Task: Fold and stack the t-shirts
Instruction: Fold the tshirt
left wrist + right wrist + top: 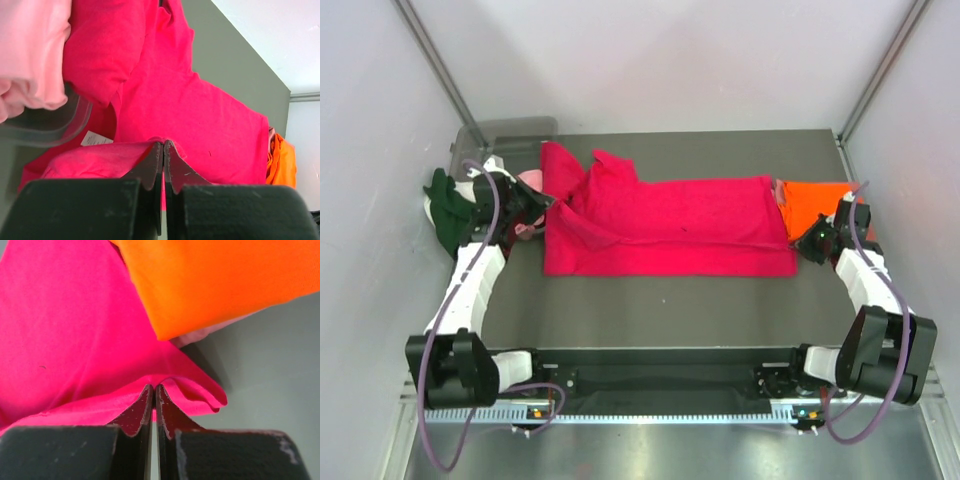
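A crimson red t-shirt (670,225) lies spread across the middle of the table, its sleeves bunched at the left. My left gripper (542,208) is shut on its left end, with cloth pinched between the fingertips (164,146). My right gripper (804,243) is shut on its right hem corner (154,387). An orange t-shirt (817,205) lies folded at the right, over something salmon pink (200,335). A pale pink t-shirt (30,55) and a dark green t-shirt (447,205) hang at the bin on the left. A cream shirt shows beside the dark green one.
A clear grey plastic bin (505,135) stands at the back left corner; its rim (55,127) shows close to my left gripper. White walls enclose the table on three sides. A dark rail (660,375) runs along the near edge between the arm bases.
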Action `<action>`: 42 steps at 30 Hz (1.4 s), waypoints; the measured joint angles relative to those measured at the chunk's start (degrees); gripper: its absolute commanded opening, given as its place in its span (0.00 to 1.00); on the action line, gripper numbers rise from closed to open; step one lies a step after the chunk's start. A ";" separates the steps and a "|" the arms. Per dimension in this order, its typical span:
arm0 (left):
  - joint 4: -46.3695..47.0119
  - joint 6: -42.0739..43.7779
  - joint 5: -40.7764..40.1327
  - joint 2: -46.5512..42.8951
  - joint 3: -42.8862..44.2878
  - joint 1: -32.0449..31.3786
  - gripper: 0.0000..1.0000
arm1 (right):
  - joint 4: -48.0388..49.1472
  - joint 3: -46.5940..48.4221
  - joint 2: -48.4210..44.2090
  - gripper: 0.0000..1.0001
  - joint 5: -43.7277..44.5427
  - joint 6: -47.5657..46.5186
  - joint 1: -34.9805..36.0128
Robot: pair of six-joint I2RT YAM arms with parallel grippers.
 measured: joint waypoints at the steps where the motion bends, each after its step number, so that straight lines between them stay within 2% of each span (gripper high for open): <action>1: 0.63 -0.26 0.13 1.29 0.35 0.00 0.00 | 0.15 0.02 0.61 0.00 0.24 0.20 0.00; 10: 3.76 -0.81 0.46 10.60 5.55 -2.67 0.00 | 2.05 0.68 4.44 0.00 2.08 1.75 0.09; 20: 5.25 -0.61 -0.92 16.96 8.72 -3.15 0.00 | 4.11 2.01 8.52 0.00 3.48 1.90 2.05; 21: 5.25 -0.61 -1.01 17.16 8.74 -3.15 0.00 | 4.13 2.23 8.79 0.01 3.54 1.92 2.32; 22: 5.25 -0.61 -1.07 17.53 8.87 -3.15 0.00 | 4.37 2.36 8.90 0.06 3.56 1.92 2.49; 23: 5.22 -0.55 -0.94 17.94 9.16 -3.15 0.04 | 4.37 2.69 9.01 0.10 3.72 1.90 2.69; 24: 5.20 -0.35 -0.50 18.53 9.68 -3.15 0.16 | 4.46 2.97 9.01 0.15 3.80 1.97 2.84; 25: 5.25 0.00 -0.11 18.93 10.14 -3.15 0.36 | 4.52 3.30 9.01 0.26 3.91 1.81 2.99; 27: 5.62 0.55 0.35 19.12 10.47 -3.58 0.50 | 4.52 4.07 8.98 0.43 4.33 1.46 3.10; 28: 5.77 1.01 0.09 18.82 10.47 -3.96 0.61 | 4.50 4.28 8.83 0.64 4.66 1.31 3.15; 29: 5.81 1.60 -0.22 18.40 10.47 -4.46 0.64 | 4.42 4.42 8.52 0.71 5.20 1.27 3.17; 30: 5.60 1.95 -0.87 17.86 10.47 -5.07 0.69 | 4.24 4.42 7.85 0.73 5.90 0.76 3.21; 32: 5.25 3.28 -2.21 16.02 10.47 -6.21 0.87 | 3.87 4.02 5.14 0.73 7.30 0.11 3.32; 38: 0.61 5.68 -7.43 6.40 10.43 -8.48 0.98 | 4.74 -1.64 -10.82 0.72 9.79 -0.04 3.32; 42: -0.98 5.33 -11.63 -4.24 5.84 -9.11 0.98 | 5.09 -7.10 -18.34 0.68 10.34 0.81 3.32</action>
